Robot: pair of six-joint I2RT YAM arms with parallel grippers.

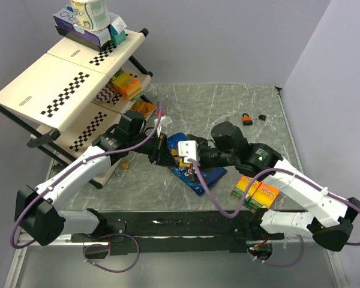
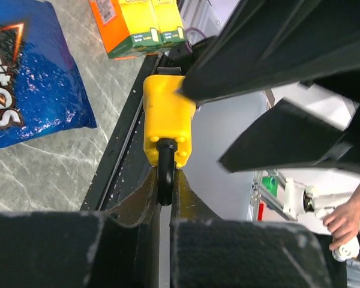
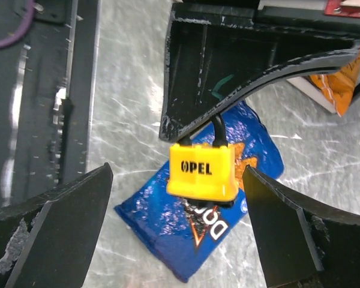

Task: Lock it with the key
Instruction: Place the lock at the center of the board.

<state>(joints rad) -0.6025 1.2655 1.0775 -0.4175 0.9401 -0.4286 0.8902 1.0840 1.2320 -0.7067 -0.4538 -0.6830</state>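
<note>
- yellow padlock point(image 3: 202, 174), "OPEL" on its side, hangs in the air right over the blue chip bag point(image 3: 168, 234), not touching it afaict
- left gripper point(image 2: 164, 180) is pinched tight on the padlock's black shackle, w/ the yellow body sticking out past the fingertips
- right gripper point(image 3: 177, 180) is spread wide, one finger on each side of the padlock w/ a gap both sides, gripping nothing
- in the top cam both wrists bunch up over the bag's far half, so the padlock is basically buried under them there
- 2 orange/green boxes point(image 1: 256, 191) lie just right of the bag, partly under the right arm
- black rail point(image 1: 168, 225) runs along the front edge, on the near side of the bag
- rack point(image 1: 66, 78) w/ cream checkered shelves stands left of the bag and further back, w/ packs on its shelves. The left arm reaches in past its legs
- small orange thing point(image 1: 246, 119) + tiny black bit point(image 1: 262, 117) sit well past the bag, toward the far right. Too small to tell what they are
- padlock's keyhole: can't make it out in any view
- bag is cut off at the left wrist view's edge
- someone's hand point(image 2: 348, 219) pokes in at that view's lower right, blurry
- most room to move is over the marble table point(image 1: 228, 102) behind the bag. Walls close off the far and right sides
</note>
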